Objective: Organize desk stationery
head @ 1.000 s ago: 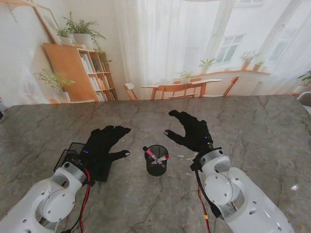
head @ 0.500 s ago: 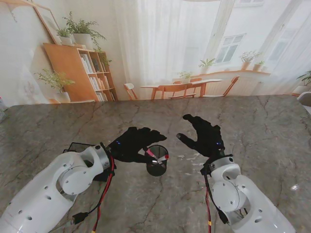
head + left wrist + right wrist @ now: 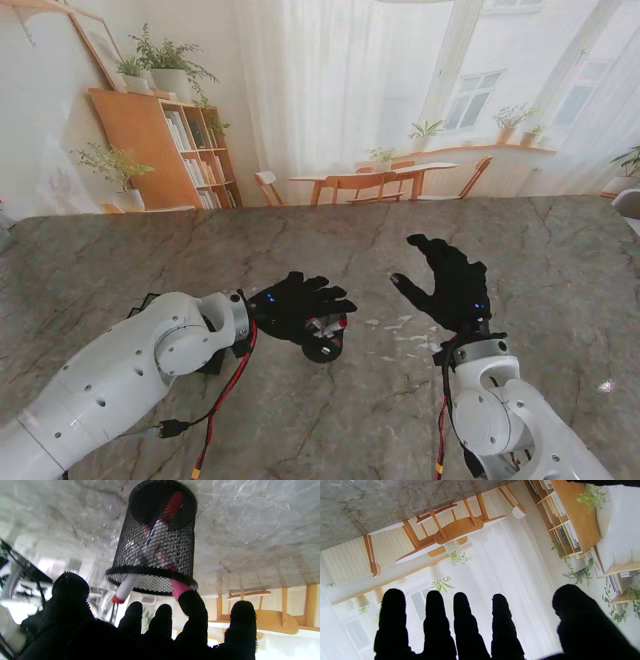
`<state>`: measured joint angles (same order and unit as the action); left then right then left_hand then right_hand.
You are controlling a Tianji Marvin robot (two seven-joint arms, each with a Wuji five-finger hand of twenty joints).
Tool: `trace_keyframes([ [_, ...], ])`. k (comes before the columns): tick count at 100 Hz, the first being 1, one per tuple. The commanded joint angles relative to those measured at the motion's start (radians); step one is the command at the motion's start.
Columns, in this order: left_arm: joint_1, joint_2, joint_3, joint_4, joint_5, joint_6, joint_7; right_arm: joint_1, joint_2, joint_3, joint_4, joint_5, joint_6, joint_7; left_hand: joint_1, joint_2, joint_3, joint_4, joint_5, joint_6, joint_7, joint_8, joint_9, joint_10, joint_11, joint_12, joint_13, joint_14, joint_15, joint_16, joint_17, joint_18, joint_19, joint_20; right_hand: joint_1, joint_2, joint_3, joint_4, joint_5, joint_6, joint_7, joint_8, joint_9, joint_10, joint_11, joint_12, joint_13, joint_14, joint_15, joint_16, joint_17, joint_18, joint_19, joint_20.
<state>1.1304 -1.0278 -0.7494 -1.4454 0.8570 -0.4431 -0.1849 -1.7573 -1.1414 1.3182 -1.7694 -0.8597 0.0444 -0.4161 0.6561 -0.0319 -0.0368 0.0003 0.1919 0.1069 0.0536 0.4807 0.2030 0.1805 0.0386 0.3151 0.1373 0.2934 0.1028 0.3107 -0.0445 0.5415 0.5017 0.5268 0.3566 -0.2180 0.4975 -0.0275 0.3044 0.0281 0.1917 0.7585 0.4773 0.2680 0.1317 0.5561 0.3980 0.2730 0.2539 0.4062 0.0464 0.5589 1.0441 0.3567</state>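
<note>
A black mesh pen cup (image 3: 326, 343) stands on the marble table, mostly covered by my left hand (image 3: 300, 304), which reaches over its rim from the left. In the left wrist view the cup (image 3: 155, 545) holds a white pen with a red end (image 3: 126, 587) and a pink marker (image 3: 178, 587). My fingers are spread just off the rim, and one fingertip (image 3: 192, 605) touches the marker's end. My right hand (image 3: 447, 283) hovers to the cup's right, open, fingers (image 3: 462, 620) apart and holding nothing.
A black mesh tray (image 3: 150, 299) lies at the left, mostly hidden behind my left forearm. Small white scraps (image 3: 400, 322) dot the table between the cup and my right hand. The right wrist view shows only the table's far edge (image 3: 357, 505) and the backdrop.
My left hand swung right from over the tray to over the pen cup. My right hand drifted right, away from the cup, staying open.
</note>
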Motion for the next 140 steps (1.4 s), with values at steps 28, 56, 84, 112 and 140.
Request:
trace_keyframes([
  [28,-0.12,-0.03,0.146,0.134,-0.056,-0.008,0.043,0.013,-0.001,-0.009,0.014,0.01,-0.016,0.025,0.1,-0.075,0.007,-0.031,0.016,-0.076,0.048,0.101,0.039,-0.022,0.035,0.067,0.112,-0.015,0.092,0.097,0.097,-0.012,0.235,0.092,0.009,0.025,-0.028,-0.002,0.016,-0.019,0.006,-0.021,0.019,0.001,-0.002,0.001,-0.011,-0.018,-0.003,0.009,-0.018,-0.014,0.0,-0.021],
  [56,-0.132,-0.04,0.169,0.181,-0.059,-0.04,0.092,0.011,-0.004,-0.009,0.012,0.014,-0.009,0.015,0.361,-0.139,0.018,-0.017,0.148,-0.117,0.26,0.438,0.258,-0.063,0.265,0.47,0.348,-0.146,0.439,0.557,0.398,-0.293,0.588,0.325,0.01,0.03,-0.03,-0.002,0.023,-0.015,0.011,-0.023,0.026,0.002,0.0,0.004,-0.01,-0.018,0.0,0.01,-0.019,-0.015,0.003,-0.021],
  [84,-0.095,-0.022,0.105,0.167,-0.047,-0.054,0.059,0.011,-0.005,-0.009,0.012,0.018,-0.008,0.014,0.512,-0.248,0.069,-0.018,0.196,-0.115,0.602,0.636,0.321,-0.067,0.507,0.618,0.447,-0.201,0.621,0.681,0.53,-0.421,0.69,0.335,0.01,0.033,-0.033,-0.002,0.025,-0.013,0.013,-0.026,0.031,0.003,0.0,0.005,-0.009,-0.02,0.002,0.01,-0.02,-0.017,0.006,-0.022],
  [112,0.014,0.017,-0.06,0.074,0.058,-0.092,-0.015,0.012,-0.005,-0.01,0.014,0.02,-0.009,0.015,0.536,-0.278,0.091,-0.016,0.213,-0.121,0.684,0.589,0.365,-0.103,0.48,0.774,0.467,-0.208,0.631,0.681,0.552,-0.431,0.69,0.327,0.012,0.037,-0.036,-0.001,0.027,-0.01,0.014,-0.028,0.033,0.004,0.0,0.006,-0.01,-0.02,0.003,0.01,-0.021,-0.02,0.006,-0.024],
  [140,0.113,0.038,-0.199,0.005,0.126,-0.128,-0.077,0.016,-0.004,-0.015,0.017,0.022,-0.008,0.019,0.521,-0.272,0.085,-0.021,0.207,-0.12,0.694,0.565,0.36,-0.104,0.461,0.75,0.465,-0.206,0.608,0.667,0.543,-0.417,0.678,0.326,0.016,0.039,-0.038,-0.001,0.031,-0.011,0.017,-0.029,0.036,0.005,0.0,0.007,-0.009,-0.021,0.005,0.01,-0.021,-0.022,0.007,-0.025],
])
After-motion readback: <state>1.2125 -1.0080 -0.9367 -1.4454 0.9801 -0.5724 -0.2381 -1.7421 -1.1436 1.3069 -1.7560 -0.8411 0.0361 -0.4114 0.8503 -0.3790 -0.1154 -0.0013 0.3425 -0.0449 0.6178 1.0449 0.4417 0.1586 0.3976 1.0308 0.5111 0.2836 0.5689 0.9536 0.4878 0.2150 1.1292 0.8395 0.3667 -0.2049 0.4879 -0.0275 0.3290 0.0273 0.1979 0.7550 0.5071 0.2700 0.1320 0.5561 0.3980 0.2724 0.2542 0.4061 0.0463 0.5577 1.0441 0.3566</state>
